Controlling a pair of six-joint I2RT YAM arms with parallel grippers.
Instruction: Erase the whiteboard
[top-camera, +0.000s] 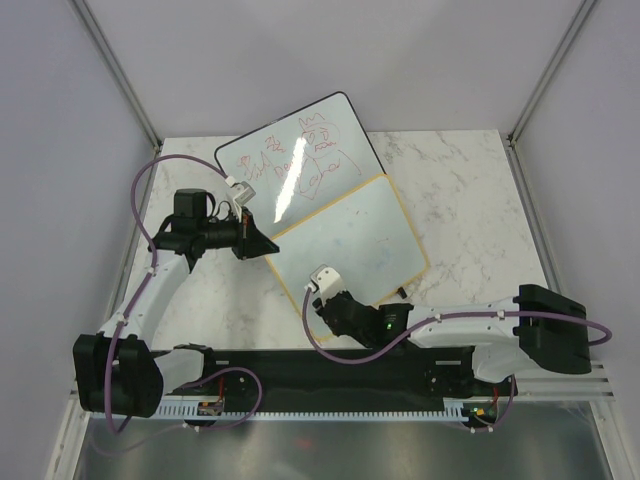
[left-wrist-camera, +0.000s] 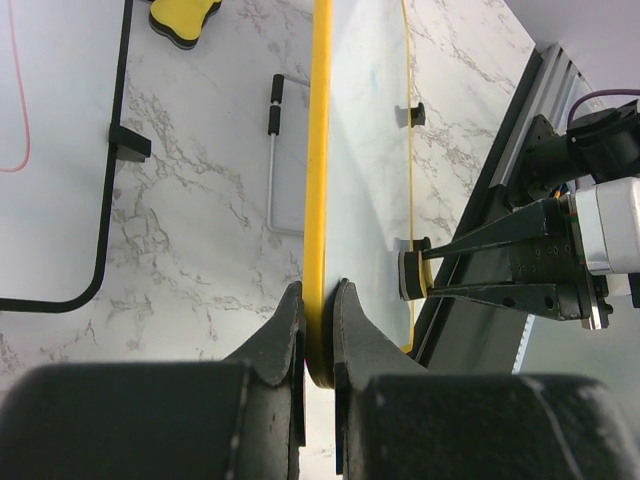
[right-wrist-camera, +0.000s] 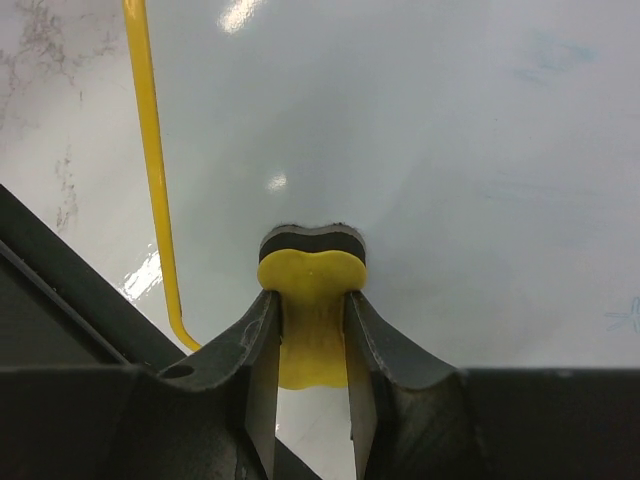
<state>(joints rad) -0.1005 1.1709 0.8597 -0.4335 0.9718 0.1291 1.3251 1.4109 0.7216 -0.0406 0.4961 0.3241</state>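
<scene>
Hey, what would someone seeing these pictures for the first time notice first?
The red scribbles on the black-framed whiteboard at the far middle of the table stand out most. In front of it is the yellow-framed whiteboard, its edge clamped by the left gripper while the right gripper presses a yellow eraser onto its nearly clean surface.

I see my right gripper (right-wrist-camera: 312, 305) squeezing a yellow eraser (right-wrist-camera: 310, 272) between its two dark fingers (right-wrist-camera: 262, 345). The eraser's black pad sits against the white face of the whiteboard (right-wrist-camera: 450, 160). The board is shiny, with bright spots of light on it. A few faint blue marks (right-wrist-camera: 555, 50) show near the top right. The yellow frame (right-wrist-camera: 150, 150) runs down the left side and bends at the corner. Past it, at the top left, I can see the marble tabletop (right-wrist-camera: 50, 110).
</scene>
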